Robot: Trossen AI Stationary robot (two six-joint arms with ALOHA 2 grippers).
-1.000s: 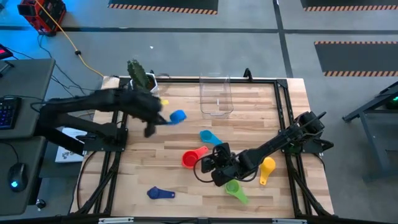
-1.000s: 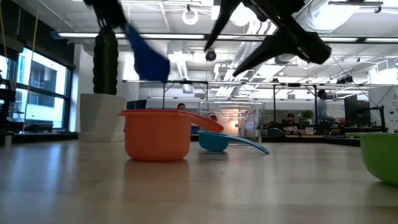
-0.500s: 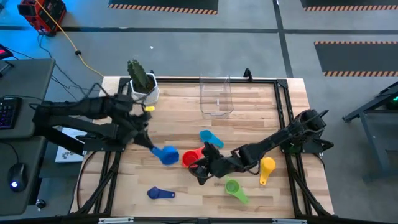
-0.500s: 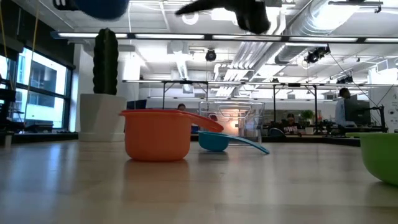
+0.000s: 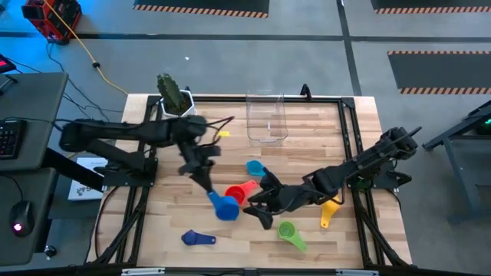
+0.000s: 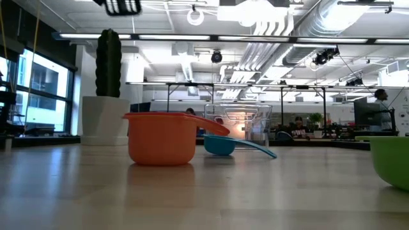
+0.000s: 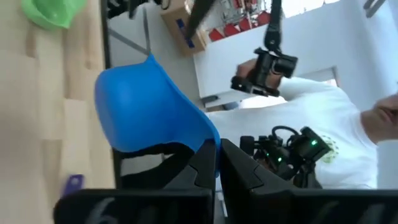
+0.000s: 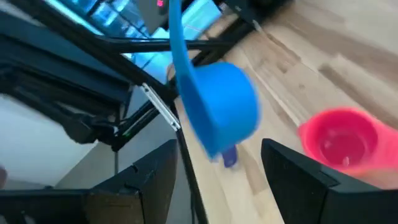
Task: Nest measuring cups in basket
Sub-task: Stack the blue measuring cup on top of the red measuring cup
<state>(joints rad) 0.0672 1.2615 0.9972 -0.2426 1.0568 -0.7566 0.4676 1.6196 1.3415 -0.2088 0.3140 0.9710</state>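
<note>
We have the left gripper [image 5: 205,175] over the middle of the tabletop [image 5: 322,130], its fingers pinched on the handle of the blue cup [image 5: 225,207], which hangs with the bowl at the low end, just beside the red cup [image 5: 237,193]. Held by the handle tip, the bowl stays free for a second grasp. In the left wrist view the two fingers press together on the handle with the blue bowl just beyond them.

Our right gripper [image 5: 261,208] is beside it, fingers spread, and its wrist view shows the blue bowl between and ahead of them. We judge this to be a hand-over or a re-grip in the air, though the views do not settle which.

The basket [image 5: 266,117] stands at the far edge, seemingly with no cup in it. The light blue cup [image 5: 256,169], the green cup [image 5: 288,232], the yellow cup [image 5: 330,206] and the dark blue cup [image 5: 197,238] lie apart on the tabletop. Nesting has, we judge, hardly begun.
</note>
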